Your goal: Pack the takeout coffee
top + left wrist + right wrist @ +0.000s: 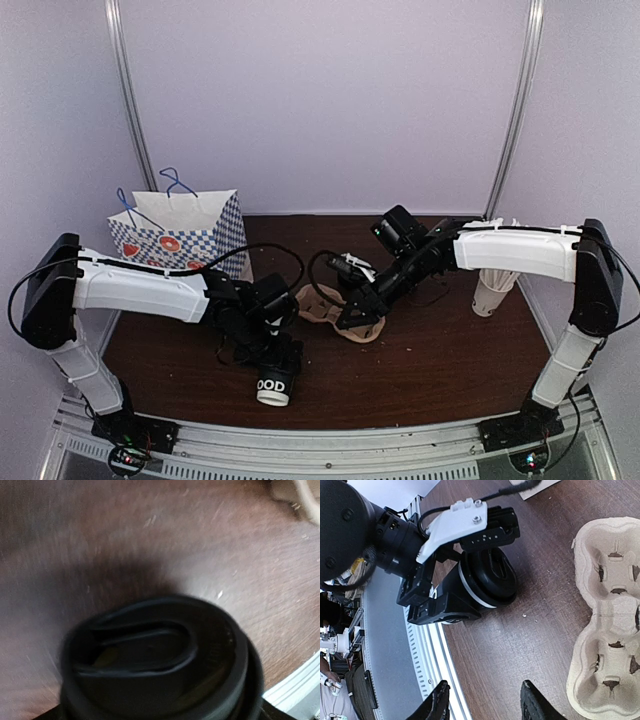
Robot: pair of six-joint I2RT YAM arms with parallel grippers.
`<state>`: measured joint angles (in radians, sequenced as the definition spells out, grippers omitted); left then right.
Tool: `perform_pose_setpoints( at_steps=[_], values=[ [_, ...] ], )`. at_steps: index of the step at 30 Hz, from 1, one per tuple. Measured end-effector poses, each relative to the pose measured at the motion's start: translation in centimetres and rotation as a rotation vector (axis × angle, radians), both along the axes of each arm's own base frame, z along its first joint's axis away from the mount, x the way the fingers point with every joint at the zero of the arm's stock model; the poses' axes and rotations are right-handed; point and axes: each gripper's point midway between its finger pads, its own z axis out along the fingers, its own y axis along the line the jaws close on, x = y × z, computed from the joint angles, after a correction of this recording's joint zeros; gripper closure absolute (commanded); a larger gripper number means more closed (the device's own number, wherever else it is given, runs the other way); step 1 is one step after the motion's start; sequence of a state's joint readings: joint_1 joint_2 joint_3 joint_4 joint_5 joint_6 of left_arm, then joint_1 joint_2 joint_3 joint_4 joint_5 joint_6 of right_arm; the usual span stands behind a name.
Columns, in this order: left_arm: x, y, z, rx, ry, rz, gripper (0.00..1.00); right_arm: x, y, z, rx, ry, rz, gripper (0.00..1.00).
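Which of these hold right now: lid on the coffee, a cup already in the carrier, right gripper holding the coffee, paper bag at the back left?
The takeout coffee has its lid on: true.
The cup carrier already holds a cup: false; the pockets in view are empty.
The right gripper holds the coffee: false; it is open and empty, beside the carrier.
The paper bag stands at the back left: true.

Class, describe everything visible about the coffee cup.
The coffee cup is small, black paper with white lettering, a white rim band and a moulded black plastic lid, fitted on. It sits tilted near the table's front edge, between the fingers of the left end effector; whether they grip it is unclear.
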<state>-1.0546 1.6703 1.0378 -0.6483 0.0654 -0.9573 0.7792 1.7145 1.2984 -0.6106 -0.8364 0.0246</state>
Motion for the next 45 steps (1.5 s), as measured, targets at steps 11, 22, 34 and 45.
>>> perform_pose_setpoints(
  at_steps=[11, 22, 34, 45],
  values=[
    [0.7, -3.8, 2.6, -0.195, -0.137, -0.272, 0.19, 0.7, -0.8, -0.4, -0.002, -0.017, -0.005, 0.52],
    [-0.5, -4.9, 3.4, -0.368, -0.269, -0.481, 0.19, 1.3, -1.3, -0.5, 0.003, -0.012, -0.015, 0.50],
    [0.5, -7.0, 5.8, -0.543, -0.591, -0.652, 0.19, 1.1, -2.2, -1.0, 0.064, 0.188, -0.058, 0.33],
    [1.0, -8.5, 6.2, -0.623, -0.725, -0.702, 0.18, -1.2, -1.4, -1.6, 0.028, 0.142, 0.029, 0.28]
  ],
)
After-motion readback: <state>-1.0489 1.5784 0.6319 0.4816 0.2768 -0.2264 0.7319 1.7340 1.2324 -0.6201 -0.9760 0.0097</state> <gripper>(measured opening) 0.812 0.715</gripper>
